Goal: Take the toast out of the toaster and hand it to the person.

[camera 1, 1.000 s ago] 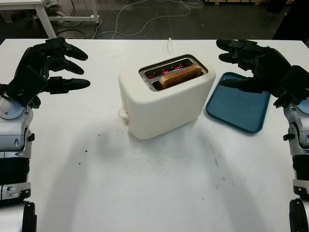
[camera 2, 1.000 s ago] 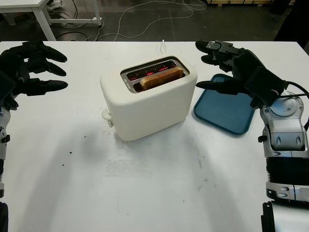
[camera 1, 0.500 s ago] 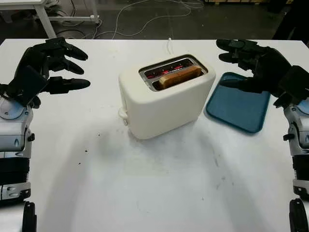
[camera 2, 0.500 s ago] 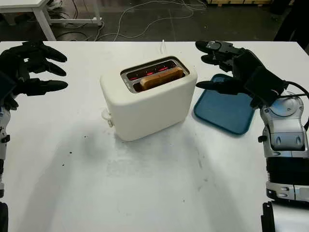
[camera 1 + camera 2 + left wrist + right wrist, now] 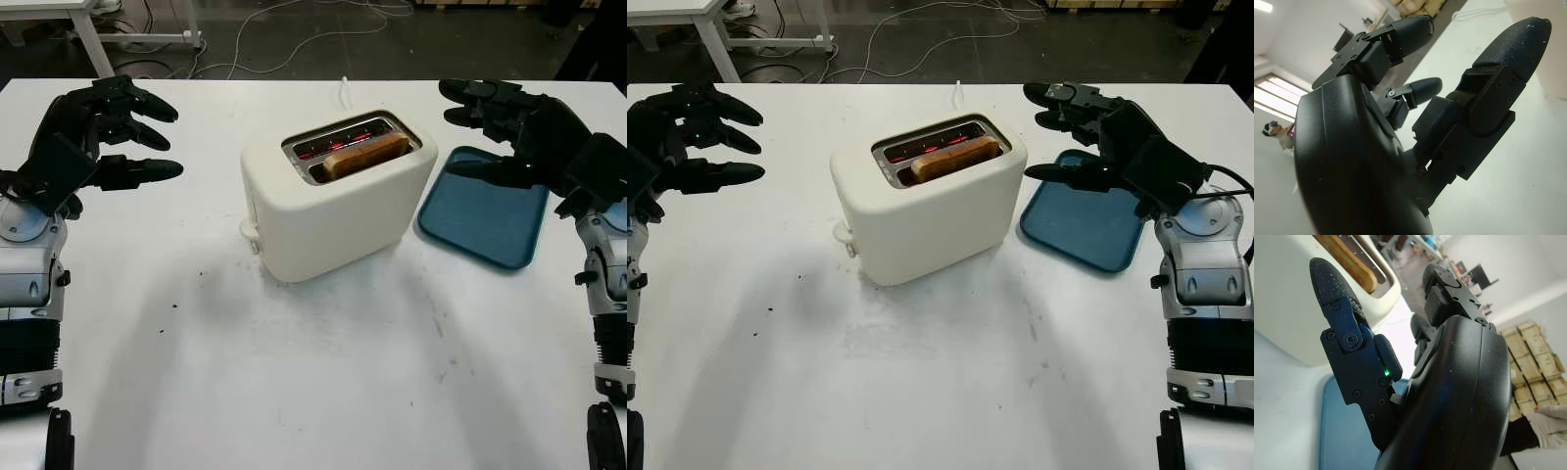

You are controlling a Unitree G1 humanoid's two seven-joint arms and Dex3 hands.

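A cream two-slot toaster (image 5: 333, 206) stands mid-table, its elements glowing red. One slice of toast (image 5: 365, 155) sticks up from the nearer slot, and its crust edge shows as the toast (image 5: 1347, 259) in the right wrist view. My left hand (image 5: 118, 132) hovers open over the table's left side, well apart from the toaster. My right hand (image 5: 1078, 137) is open above the blue tray (image 5: 485, 211), to the right of the toaster and not touching it.
The blue tray lies flat to the right of the toaster. A white cord (image 5: 345, 90) runs from behind the toaster to the table's far edge. Small dark crumbs (image 5: 174, 305) dot the white table (image 5: 323, 382). Beyond the far edge are cables and a table leg.
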